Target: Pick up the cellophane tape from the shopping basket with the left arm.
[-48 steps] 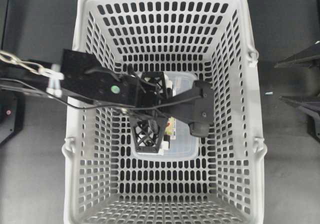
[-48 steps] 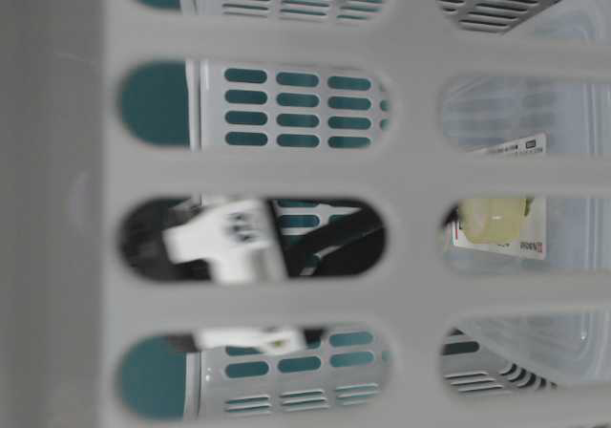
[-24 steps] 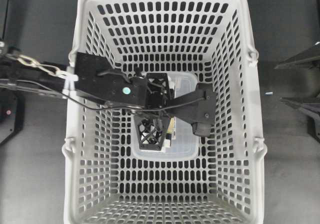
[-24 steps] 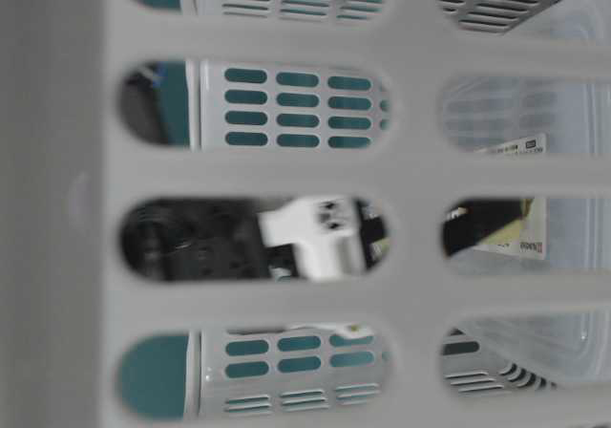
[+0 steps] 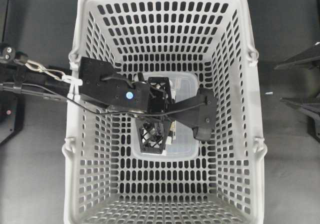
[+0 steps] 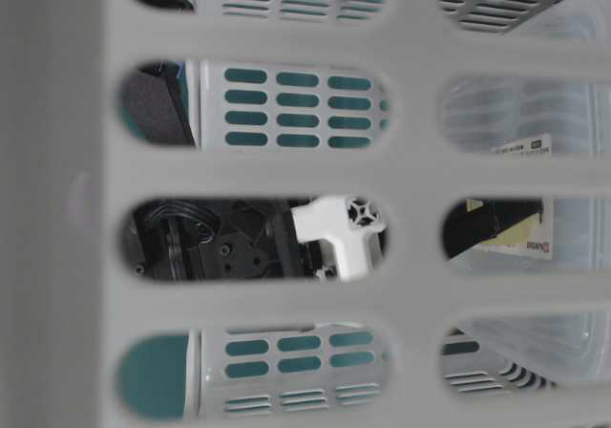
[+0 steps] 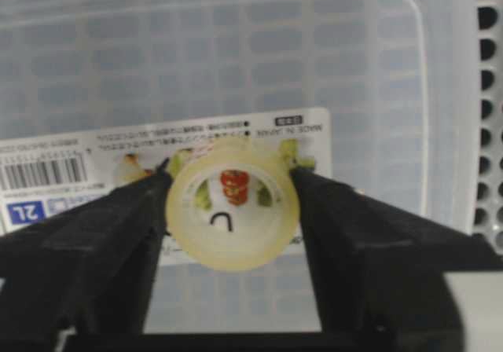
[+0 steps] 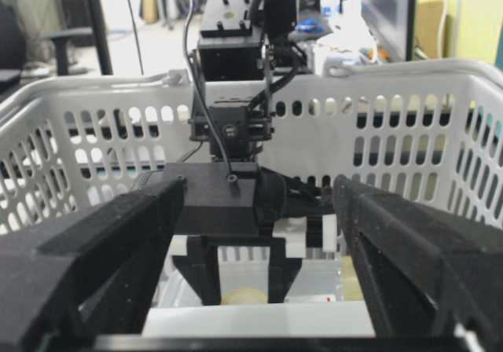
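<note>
Since a second ago, the left end effector point(image 7: 232, 203) has been lowered deeper into the shopping basket point(image 5: 85, 44); the cellophane tape point(image 7: 233, 203) is being gripped over the clear box point(image 7: 377, 61), labelled "MADE IN JAPAN", "2L".

Overhead: left arm point(image 5: 115, 91) hides cellophane tape and most of clear box point(image 5: 185, 149); shopping basket point(image 5: 250, 114) cropped at bottom edge; table-level view: blurred basket wall blocks nearly everything; box label point(image 7: 86, 175) cut off at left.

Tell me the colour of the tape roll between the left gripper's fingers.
Pale cream-yellow, translucent; the cellophane tape shows best in the left wrist view.
</note>
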You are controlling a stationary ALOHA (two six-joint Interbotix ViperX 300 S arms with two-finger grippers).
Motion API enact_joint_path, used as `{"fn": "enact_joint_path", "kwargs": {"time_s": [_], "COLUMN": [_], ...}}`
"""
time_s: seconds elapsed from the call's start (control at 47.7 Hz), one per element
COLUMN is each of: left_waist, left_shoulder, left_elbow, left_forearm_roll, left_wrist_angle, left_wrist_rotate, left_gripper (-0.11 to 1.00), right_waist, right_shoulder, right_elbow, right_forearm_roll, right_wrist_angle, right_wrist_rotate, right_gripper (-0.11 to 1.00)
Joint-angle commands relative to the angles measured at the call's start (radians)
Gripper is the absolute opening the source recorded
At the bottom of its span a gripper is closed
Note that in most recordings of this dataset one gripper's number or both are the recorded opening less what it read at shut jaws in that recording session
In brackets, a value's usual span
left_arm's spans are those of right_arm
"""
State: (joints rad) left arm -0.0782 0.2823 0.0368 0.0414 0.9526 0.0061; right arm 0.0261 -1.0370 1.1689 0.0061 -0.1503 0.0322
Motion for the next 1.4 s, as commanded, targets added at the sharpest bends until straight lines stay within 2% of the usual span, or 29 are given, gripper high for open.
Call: {"fn": "enact_joint_path", "kwargs": {"time_s": [0.0, 0.147, 0.273, 0.398, 0.524, 0.713, 1.384], "left_waist": [-0.002, -0.005, -0.005, -0.005, -0.009, -0.009, -0.006], "left_shoulder": [-0.021, -0.067, -0.11, -0.132, -0.135, -0.118, -0.075], "left_elbow": [-0.011, -0.049, -0.124, -0.233, -0.387, -0.54, -0.557], "left_forearm_roll": [0.003, 0.003, 0.003, 0.005, 0.003, 0.003, 0.003], "left_wrist_angle": [0.002, 0.034, 0.138, 0.301, 0.454, 0.548, 0.523], "left_wrist_rotate": [0.002, 0.002, 0.002, 0.002, 0.0, -0.002, 0.0], "left_gripper": [0.5, 0.5, 0.5, 0.5, 0.5, 0.5, 0.5], "right_waist": [0.003, 0.003, 0.003, 0.003, 0.003, 0.003, 0.003], "right_shoulder": [0.005, 0.005, 0.005, 0.005, 0.005, 0.005, 0.005], "right_elbow": [-0.021, -0.021, -0.021, -0.021, -0.021, -0.021, -0.021], "right_forearm_roll": [0.003, 0.003, 0.003, 0.003, 0.003, 0.003, 0.003], "right_wrist_angle": [-0.005, -0.005, -0.005, -0.005, -0.006, -0.005, -0.005], "right_wrist_rotate": [0.002, 0.002, 0.002, 0.002, 0.002, 0.002, 0.002], "right_gripper": [0.75, 0.75, 0.75, 0.75, 0.75, 0.75, 0.75]}}
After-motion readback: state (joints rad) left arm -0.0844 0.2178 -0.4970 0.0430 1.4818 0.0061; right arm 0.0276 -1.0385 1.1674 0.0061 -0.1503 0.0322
